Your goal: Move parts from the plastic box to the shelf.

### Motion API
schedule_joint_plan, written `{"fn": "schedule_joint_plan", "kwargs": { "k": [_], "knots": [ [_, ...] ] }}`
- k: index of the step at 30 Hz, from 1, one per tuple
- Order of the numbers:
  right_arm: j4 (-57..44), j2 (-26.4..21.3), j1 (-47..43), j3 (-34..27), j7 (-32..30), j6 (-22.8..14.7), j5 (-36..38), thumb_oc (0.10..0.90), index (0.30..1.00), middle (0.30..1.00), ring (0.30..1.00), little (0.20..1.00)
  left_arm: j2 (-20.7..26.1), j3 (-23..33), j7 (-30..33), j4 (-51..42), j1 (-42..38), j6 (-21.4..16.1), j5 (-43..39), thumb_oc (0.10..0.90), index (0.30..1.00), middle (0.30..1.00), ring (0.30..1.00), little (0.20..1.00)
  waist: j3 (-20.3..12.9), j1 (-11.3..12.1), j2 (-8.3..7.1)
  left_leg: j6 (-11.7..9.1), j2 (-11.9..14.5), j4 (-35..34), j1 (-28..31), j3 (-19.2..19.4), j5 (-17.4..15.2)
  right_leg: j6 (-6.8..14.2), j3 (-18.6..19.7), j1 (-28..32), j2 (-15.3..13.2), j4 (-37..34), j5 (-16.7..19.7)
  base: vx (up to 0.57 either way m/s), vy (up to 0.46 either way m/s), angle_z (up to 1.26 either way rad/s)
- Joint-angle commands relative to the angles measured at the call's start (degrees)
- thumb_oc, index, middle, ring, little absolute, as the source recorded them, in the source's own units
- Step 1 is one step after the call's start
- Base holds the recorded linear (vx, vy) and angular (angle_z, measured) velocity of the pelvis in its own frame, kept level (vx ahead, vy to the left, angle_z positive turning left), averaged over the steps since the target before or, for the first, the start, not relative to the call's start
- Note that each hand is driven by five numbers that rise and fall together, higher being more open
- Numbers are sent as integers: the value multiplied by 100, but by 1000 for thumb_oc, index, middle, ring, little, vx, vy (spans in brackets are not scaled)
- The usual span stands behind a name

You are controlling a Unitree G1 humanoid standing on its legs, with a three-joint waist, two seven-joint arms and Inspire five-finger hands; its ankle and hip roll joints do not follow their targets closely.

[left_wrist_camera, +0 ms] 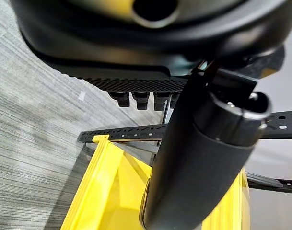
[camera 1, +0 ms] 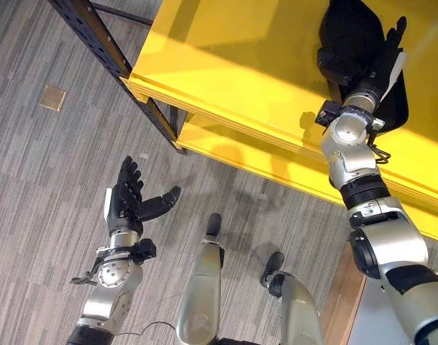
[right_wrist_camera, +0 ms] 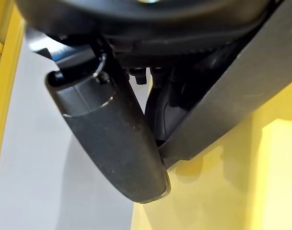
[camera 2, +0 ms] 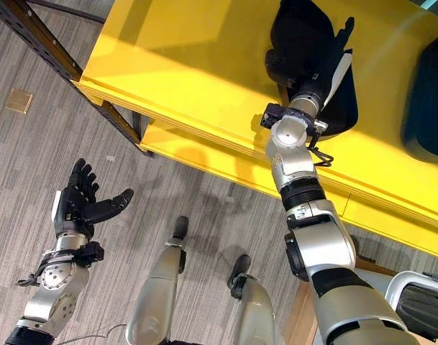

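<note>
A black moulded part (camera 1: 352, 32) lies on the top board of the yellow shelf (camera 1: 233, 65). My right hand (camera 1: 382, 57) rests on this part, fingers stretched out straight past its right edge and the black thumb lying toward its left side; the hand is open. In the right wrist view the thumb (right_wrist_camera: 112, 129) stands beside the part's dark edge (right_wrist_camera: 232, 100) above the yellow board. A second dark part (camera 2: 425, 108) lies further right on the shelf. My left hand (camera 1: 129, 198) hangs open over the carpet, left of the shelf, holding nothing.
The shelf's black perforated upright (camera 1: 96, 36) slants down at the left, with a lower yellow board (camera 1: 226, 147) below the top one. A small tan square (camera 1: 52, 97) lies on the grey carpet. A pale-rimmed box (camera 2: 420, 302) with dark contents sits at the lower right.
</note>
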Motion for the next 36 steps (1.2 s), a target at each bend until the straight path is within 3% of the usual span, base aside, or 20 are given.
{"fn": "schedule_joint_plan", "kwargs": {
  "k": [1,24,36],
  "knots": [
    [46,-421,-132,-334,-317,-306,68,900,1000,1000,1000,1000,124,101,70,-658,-52,-659,373,900,1000,1000,1000,1000,-236,-83,208,-26,276,455,-463,-205,-319,221,367,709,-236,-491,192,0,0,0],
    [125,-355,-435,-867,-560,-705,840,900,1000,1000,1000,1000,244,104,42,-671,-82,-639,394,900,1000,1000,1000,1000,-325,-12,288,-4,197,493,-579,-221,-343,248,345,719,-280,-554,225,0,0,0],
    [296,-212,-674,-1166,-562,-1046,1593,900,1000,1000,1000,1000,337,125,48,-693,-106,-610,422,900,1000,1000,1000,1000,-393,43,356,7,157,507,-611,-213,-366,266,339,749,-298,-634,236,0,0,0]
  ]
}}
